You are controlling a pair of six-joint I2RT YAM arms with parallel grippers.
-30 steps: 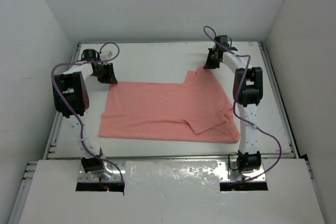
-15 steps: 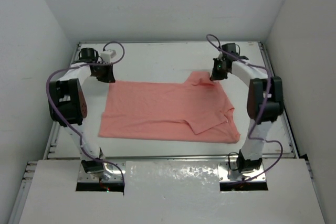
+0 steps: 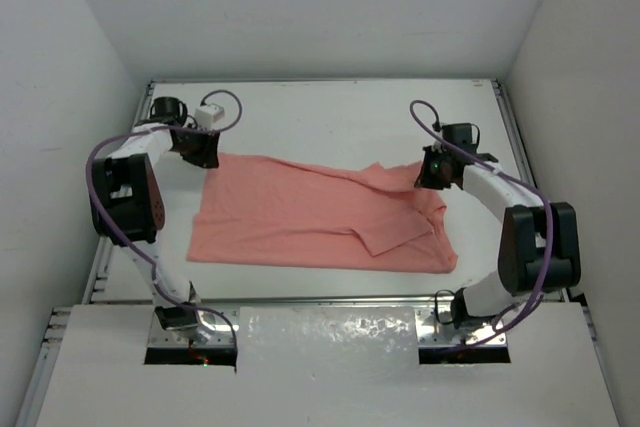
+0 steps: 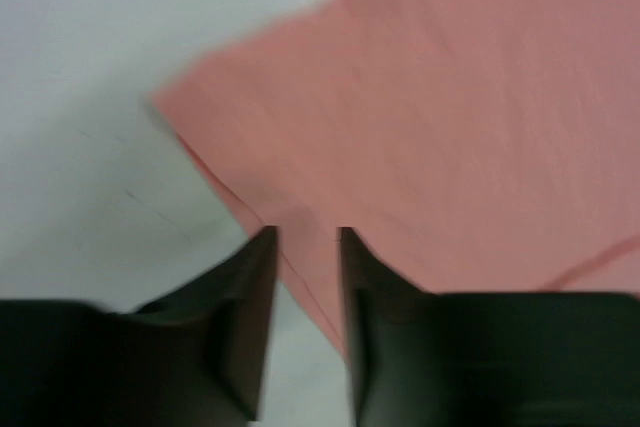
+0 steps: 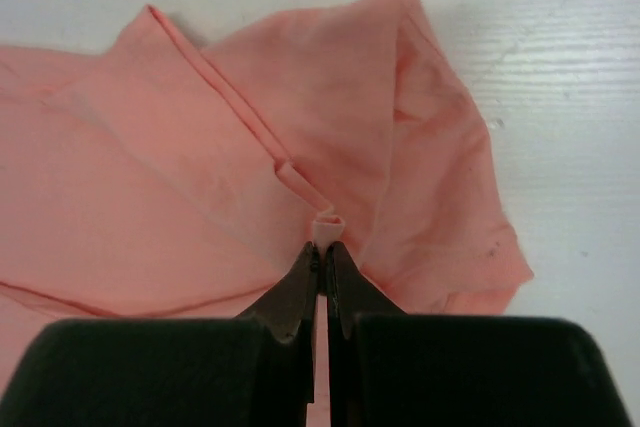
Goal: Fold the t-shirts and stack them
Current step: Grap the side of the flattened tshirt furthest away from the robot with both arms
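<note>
t-shirt (image 3: 300,217) lies lengthwise left-right, right fingers (image 5: 308,275) pinching its fold, left fingers (image 4: 264,252) spread astride its edge.

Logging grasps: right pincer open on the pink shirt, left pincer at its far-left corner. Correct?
Not open. The right pincer is shut, pinching a fold of the t-shirt, as the right wrist view shows. The left pincer is at its far-left corner.

The scene was lit brightly and evenly from above, and only soft shadows were cast on the flat white table (image 3: 330,112). Glare was seen on the glossy white front panel (image 3: 330,332). The left wrist view was blurred throughout, with the left fingers (image 4: 245,327) and the plain salmon-pink cloth t-shirt (image 4: 450,127) smeared. In the right wrist view the cloth was rendered sharply and the right fingers (image 5: 297,299) softly.
</note>
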